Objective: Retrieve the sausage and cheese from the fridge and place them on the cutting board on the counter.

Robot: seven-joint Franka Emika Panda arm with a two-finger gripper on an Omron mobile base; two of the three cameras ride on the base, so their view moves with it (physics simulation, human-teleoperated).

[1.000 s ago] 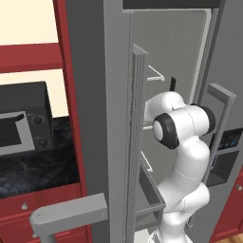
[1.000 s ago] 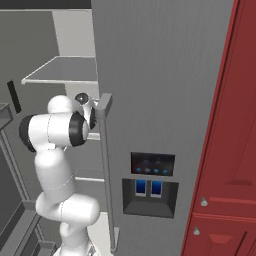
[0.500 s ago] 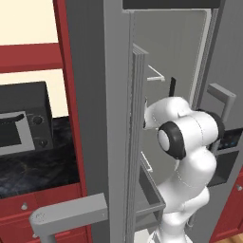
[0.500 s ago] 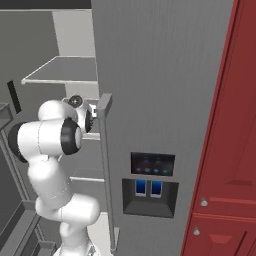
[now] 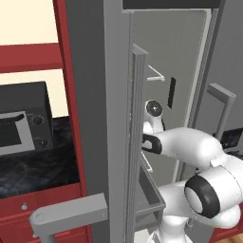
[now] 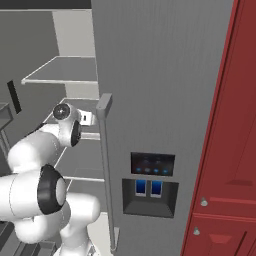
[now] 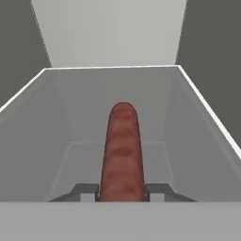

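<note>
In the hand view the gripper (image 7: 122,192) pinches the near end of the sausage (image 7: 122,149), one fingertip (image 7: 86,192) pressed to each side. The sausage runs from 6 o'clock up toward 12, over a white-edged shelf (image 7: 197,141) inside the fridge (image 6: 160,75).

The left base view shows the arm (image 5: 190,147) reaching toward 9 o'clock past the edge of the open door (image 5: 135,142) into the fridge interior; there the hand is hidden. It also shows the counter (image 5: 33,166) at 8 o'clock with a microwave (image 5: 21,126) on it.

The right base view adds the dispenser (image 6: 150,187) at 5 o'clock, the bar handle (image 6: 106,170) and a white shelf (image 6: 60,70) at 10 o'clock.
</note>
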